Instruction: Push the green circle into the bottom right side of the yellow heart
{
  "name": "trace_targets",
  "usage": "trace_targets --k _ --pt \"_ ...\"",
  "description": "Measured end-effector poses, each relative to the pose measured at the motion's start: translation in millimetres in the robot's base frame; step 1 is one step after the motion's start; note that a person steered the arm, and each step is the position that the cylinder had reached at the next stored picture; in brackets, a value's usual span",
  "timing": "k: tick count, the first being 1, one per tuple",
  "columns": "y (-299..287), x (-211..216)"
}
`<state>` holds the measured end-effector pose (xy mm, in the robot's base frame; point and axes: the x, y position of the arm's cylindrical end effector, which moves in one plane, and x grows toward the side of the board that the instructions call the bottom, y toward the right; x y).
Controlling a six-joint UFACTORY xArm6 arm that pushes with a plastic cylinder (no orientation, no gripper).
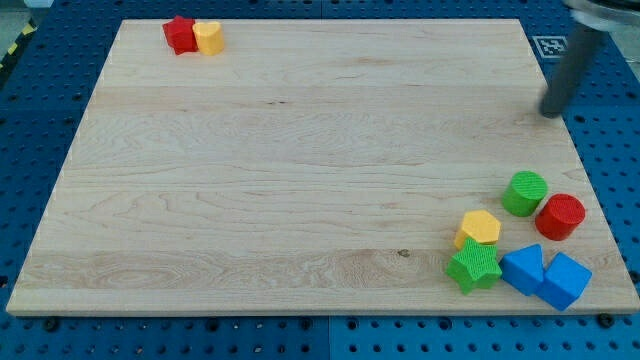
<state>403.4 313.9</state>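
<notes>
The green circle (524, 192) lies near the board's right edge, touching or almost touching a red circle (560, 216) at its lower right. The yellow heart (208, 38) sits far off at the view's top left, pressed against a red star (180, 34) on its left. My tip (551, 113) stands at the board's right edge, well above the green circle and slightly to its right, touching no block. The rod slants up to the view's top right corner.
Below and left of the green circle is a cluster: a yellow hexagon-like block (480, 228), a green star (474, 266) and two blue blocks (523, 268) (564, 280). The wooden board (300, 180) rests on a blue perforated table.
</notes>
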Motion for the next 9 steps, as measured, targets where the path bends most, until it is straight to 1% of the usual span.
trace_targets --k 1,2,3,4,5,6,7,8,9 --pt "31.4 42.3" --pt "17.9 95.2" --pt "-14.0 125.4" --pt "-79.9 124.1" --pt "-160.7 103.3" --pt "-242.8 63.8" --pt "-278.0 51.3" --pt "-256.7 70.0" --pt "-200.7 92.4"
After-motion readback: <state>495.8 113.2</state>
